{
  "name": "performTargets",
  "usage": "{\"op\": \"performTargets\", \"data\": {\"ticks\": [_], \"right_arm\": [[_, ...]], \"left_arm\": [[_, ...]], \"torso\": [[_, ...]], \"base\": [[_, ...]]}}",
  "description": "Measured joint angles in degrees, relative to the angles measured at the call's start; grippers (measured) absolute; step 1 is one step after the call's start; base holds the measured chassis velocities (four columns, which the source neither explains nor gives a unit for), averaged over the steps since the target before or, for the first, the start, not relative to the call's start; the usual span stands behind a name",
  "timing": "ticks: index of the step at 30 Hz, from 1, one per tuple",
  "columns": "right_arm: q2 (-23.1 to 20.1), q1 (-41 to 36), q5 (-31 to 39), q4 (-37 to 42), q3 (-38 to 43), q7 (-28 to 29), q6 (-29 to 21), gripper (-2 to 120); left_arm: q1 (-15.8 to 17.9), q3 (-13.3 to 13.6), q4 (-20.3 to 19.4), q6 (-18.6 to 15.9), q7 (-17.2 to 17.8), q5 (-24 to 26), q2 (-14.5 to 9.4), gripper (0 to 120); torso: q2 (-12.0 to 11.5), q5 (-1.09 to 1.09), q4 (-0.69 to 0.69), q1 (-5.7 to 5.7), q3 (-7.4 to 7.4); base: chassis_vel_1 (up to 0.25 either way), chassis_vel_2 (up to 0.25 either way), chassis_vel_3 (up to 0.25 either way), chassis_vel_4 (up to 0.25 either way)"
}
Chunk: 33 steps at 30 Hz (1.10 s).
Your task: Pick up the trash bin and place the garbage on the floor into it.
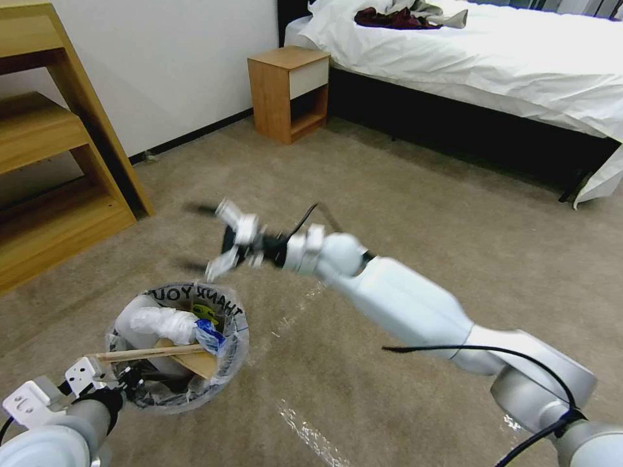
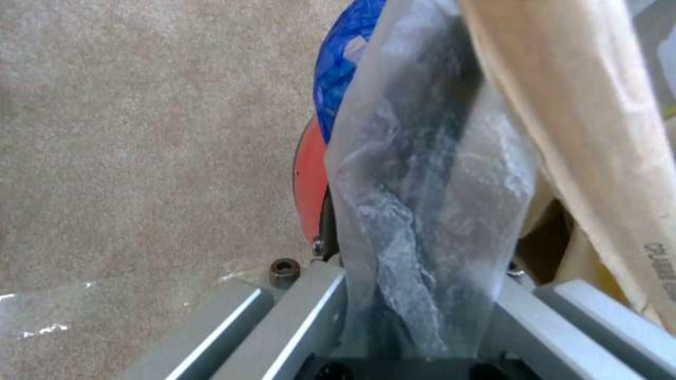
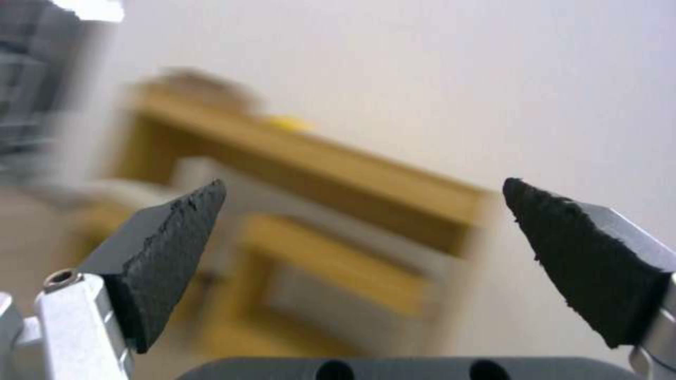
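**Bin held and loaded, right pincer empty above it**

A bedroom floor (image 1: 402,188) of beige carpet is seen from the robot's head. The trash bin (image 1: 230,363), a small round bucket lined with a clear bag printed "THANK YOU", is held low at the robot's left side, clear of or just above the carpet; which cannot be told. The left pincer (image 1: 123,383) is clamped on the near rim, and in the left wrist view the bag's plastic (image 2: 415,211) is seen pinched between its jaws, with the red-and-blue wall (image 2: 313,179) beside it.

Garbage is already inside the bin: crumpled white paper (image 1: 159,321), a white-blue wad (image 1: 209,336), a brown cardboard scrap (image 1: 195,363) and a thin wooden stick (image 1: 149,353) laid across the opening.

The right pincer (image 1: 227,243) is stretched forward, above and just beyond the bin's far rim, with its jaws spread wide and nothing between them. In the right wrist view the black pads (image 3: 169,253) are well apart.

The task is judged to be far along: the bin is picked up, and no loose litter is seen on the visible carpet, only shiny tape lines (image 1: 305,425). What lies outside the view cannot be judged.

Open carpet is offered ahead and to the right. The room is bounded by a wooden shelf unit (image 1: 58,194) on the left, a small nightstand (image 1: 289,91) against the wall, and a bed (image 1: 493,65) at the far right.
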<state>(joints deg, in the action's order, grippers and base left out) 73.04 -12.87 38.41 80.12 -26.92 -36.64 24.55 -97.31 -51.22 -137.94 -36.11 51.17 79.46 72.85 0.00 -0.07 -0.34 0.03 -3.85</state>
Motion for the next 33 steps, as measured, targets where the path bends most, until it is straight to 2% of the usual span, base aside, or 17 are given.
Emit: {"op": "performTargets", "data": {"ticks": [3, 4, 5, 6, 7, 8, 9, 10, 11, 13, 14, 17, 22, 25, 29, 32, 33], "right_arm": [[-3.01, -1.09, 1.18, 0.58, 12.01, 10.12, -3.11, 100], [-3.01, -1.09, 1.18, 0.58, 12.01, 10.12, -3.11, 100], [-4.33, -1.99, 2.07, 0.63, 14.08, 13.74, -3.42, 100], [-7.05, -5.00, 2.40, 1.16, 17.17, 19.22, -3.48, 100], [-9.02, -8.28, 1.22, 1.77, 19.96, 21.78, -3.67, 100], [-9.02, -8.28, 1.22, 1.77, 19.96, 21.78, -3.67, 100], [-11.03, -13.62, -2.35, 2.98, 24.18, 25.18, -4.60, 100], [-11.79, -18.01, -4.84, 3.91, 27.50, 28.19, -4.93, 100], [-11.79, -18.01, -4.84, 3.91, 27.50, 28.19, -4.93, 100], [-11.36, -24.98, -8.02, 4.61, 32.69, 32.03, -3.96, 100], [-11.36, -24.98, -8.02, 4.61, 32.69, 32.03, -3.96, 100], [-9.00, -34.36, -11.71, 4.53, 40.26, 32.30, -0.55, 100], [-6.65, -41.54, -14.87, 5.81, 47.35, 32.20, 2.68, 100], [-3.70, -47.80, -17.99, 10.19, 55.26, 31.38, 4.02, 100], [-2.20, -52.99, -20.91, 14.00, 60.05, 30.95, 4.42, 100], [0.24, -62.27, -24.07, 19.36, 65.86, 29.77, 6.62, 100], [0.24, -62.27, -24.07, 19.36, 65.86, 29.77, 6.62, 100]], "left_arm": [[0.02, -0.13, -0.01, 0.02, 0.20, 0.31, -0.24, 0], [0.02, -0.13, -0.01, 0.02, 0.20, 0.31, -0.24, 0], [0.09, -0.20, 0.03, 0.02, 0.26, 0.50, -0.33, 0], [0.25, -0.37, 0.15, 0.03, 0.55, 1.05, -0.54, 0], [0.46, -0.47, 0.17, 0.03, 1.00, 1.85, -0.77, 0], [0.46, -0.47, 0.17, 0.03, 1.00, 1.85, -0.77, 0], [0.81, -0.66, 0.23, 0.03, 1.39, 2.76, -1.02, 0], [1.01, -0.76, 0.30, 0.03, 1.59, 3.14, -1.13, 0], [1.01, -0.76, 0.30, 0.03, 1.59, 3.14, -1.13, 0], [1.10, -0.78, 0.38, 0.04, 1.71, 3.39, -1.19, 0], [1.10, -0.78, 0.38, 0.04, 1.71, 3.39, -1.19, 0], [0.87, -0.79, 0.46, 0.04, 1.76, 3.42, -1.22, 0], [0.87, -0.61, 0.53, 0.02, 1.73, 3.34, -1.19, 0], [1.00, -0.38, 0.67, -0.05, 1.60, 3.19, -0.67, 0], [0.87, -0.25, 0.80, -0.35, 1.42, 3.13, -0.31, 0], [0.80, -0.05, 1.05, -0.55, 1.27, 2.93, 0.47, 0], [0.80, -0.05, 1.05, -0.55, 1.27, 2.93, 0.47, 0]], "torso": [[0.00, 0.00, -0.01, 0.00, 0.00], [0.00, 0.00, -0.01, 0.00, 0.00], [0.00, 0.00, 0.01, 0.00, 0.00], [0.00, -0.01, -0.01, 0.00, 0.01], [0.00, 0.03, -0.03, 0.00, 0.00], [0.00, 0.03, -0.03, 0.00, 0.00], [0.00, 0.01, -0.06, 0.00, 0.00], [0.00, 0.02, -0.06, 0.00, 0.00], [0.00, 0.02, -0.06, 0.00, 0.00], [0.00, -0.01, 0.00, 0.00, 0.01], [0.00, -0.01, 0.00, 0.00, 0.01], [0.00, 0.01, -0.01, 0.00, 0.01], [0.00, 0.00, -0.02, 0.00, 0.01], [0.00, 0.00, 0.02, 0.00, 0.01], [0.01, -0.02, -0.01, 0.00, 0.01], [0.00, -0.01, -0.04, 0.00, 0.01], [0.00, -0.01, -0.04, 0.00, 0.01]], "base": [[0.000, 0.000, 0.000, 0.000], [0.000, 0.000, 0.000, 0.000], [0.000, 0.000, 0.000, 0.000], [0.000, 0.000, 0.000, 0.000], [0.000, 0.000, 0.000, 0.000], [0.000, 0.000, 0.000, 0.000], [0.000, 0.000, 0.000, 0.000], [0.000, 0.000, 0.000, 0.000], [0.000, 0.000, 0.000, 0.000], [0.000, 0.000, 0.000, 0.000], [0.000, 0.000, 0.000, 0.000], [0.000, 0.000, 0.000, 0.000], [0.000, 0.000, 0.000, 0.000], [0.000, 0.000, 0.000, 0.000], [0.000, 0.000, 0.000, 0.000], [0.000, 0.000, 0.000, 0.000], [0.000, 0.000, 0.000, 0.000]]}}
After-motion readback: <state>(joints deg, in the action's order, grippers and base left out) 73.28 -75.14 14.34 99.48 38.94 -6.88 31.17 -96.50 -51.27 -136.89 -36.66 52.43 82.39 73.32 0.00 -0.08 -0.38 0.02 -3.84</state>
